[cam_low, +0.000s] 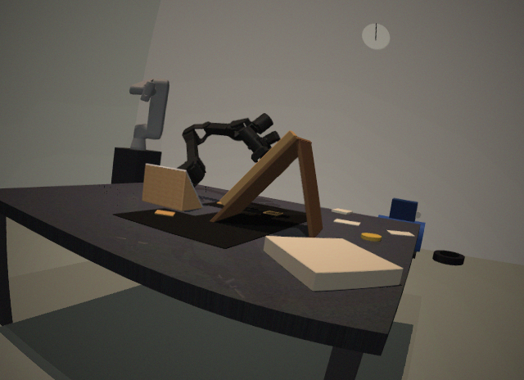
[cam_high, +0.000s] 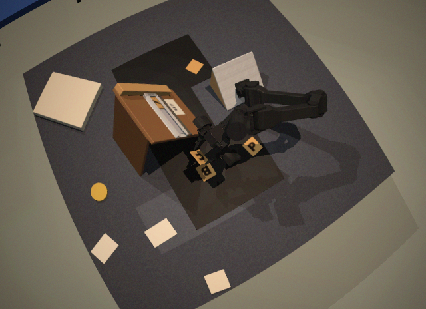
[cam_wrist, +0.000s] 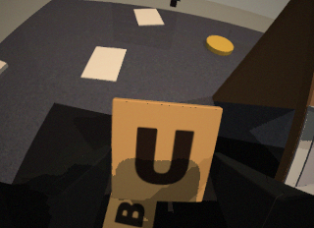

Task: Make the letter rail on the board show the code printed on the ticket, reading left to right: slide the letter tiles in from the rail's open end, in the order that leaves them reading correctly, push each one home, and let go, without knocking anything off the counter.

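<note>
My gripper [cam_high: 200,154] [cam_wrist: 162,157] is shut on the U tile [cam_high: 197,156] [cam_wrist: 164,135], held in the air beside the lower end of the sloping brown board [cam_high: 132,114] [cam_low: 258,177]. In the wrist view the U is upright. The board's pale rail [cam_high: 174,125] has one tile [cam_high: 157,102] at its upper end, its letter unclear. The ticket [cam_high: 178,110] lies beside the rail, its code not fully legible. The B tile [cam_high: 206,171] [cam_wrist: 130,213] lies below my gripper and the P tile [cam_high: 252,146] lies near the arm. In the exterior view the board hides the fingertips.
A wedge [cam_high: 237,75] [cam_low: 163,187] stands by the arm's base. An orange tile [cam_high: 194,66] [cam_low: 164,212] lies on the dark mat [cam_low: 223,238]. A cream block [cam_high: 68,100] [cam_low: 334,257], a yellow disc [cam_high: 98,191] [cam_low: 371,236] [cam_wrist: 220,43] and pale cards [cam_high: 160,232] [cam_wrist: 104,63] lie farther out.
</note>
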Motion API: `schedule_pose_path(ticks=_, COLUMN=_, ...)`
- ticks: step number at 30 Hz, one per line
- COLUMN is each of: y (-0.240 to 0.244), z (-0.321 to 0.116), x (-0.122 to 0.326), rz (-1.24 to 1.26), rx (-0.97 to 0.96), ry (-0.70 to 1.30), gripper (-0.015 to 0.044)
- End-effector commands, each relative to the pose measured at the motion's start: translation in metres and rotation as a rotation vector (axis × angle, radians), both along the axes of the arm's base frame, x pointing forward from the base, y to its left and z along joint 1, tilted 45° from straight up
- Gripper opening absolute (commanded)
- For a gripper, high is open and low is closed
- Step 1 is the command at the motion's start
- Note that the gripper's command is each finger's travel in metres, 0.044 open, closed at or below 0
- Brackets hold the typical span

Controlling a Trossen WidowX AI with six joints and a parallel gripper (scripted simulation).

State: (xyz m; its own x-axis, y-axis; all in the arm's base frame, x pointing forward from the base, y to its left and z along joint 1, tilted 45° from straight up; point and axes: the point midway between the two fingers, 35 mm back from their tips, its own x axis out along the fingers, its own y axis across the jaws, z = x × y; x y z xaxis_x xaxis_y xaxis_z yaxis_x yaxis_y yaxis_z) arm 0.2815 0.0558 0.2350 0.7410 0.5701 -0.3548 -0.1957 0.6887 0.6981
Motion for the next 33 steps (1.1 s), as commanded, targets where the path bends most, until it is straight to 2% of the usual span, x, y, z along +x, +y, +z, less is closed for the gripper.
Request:
schedule_pose_path(ticks=1, y=-0.001, z=-0.002, x=0.001, rz=0.000, rx=-0.005, ry=-0.003, gripper=0.0000)
schedule_pose_path(ticks=33, y=-0.012, z=-0.014, x=0.004, rz=0.000, rx=-0.006, ry=-0.003, gripper=0.0000)
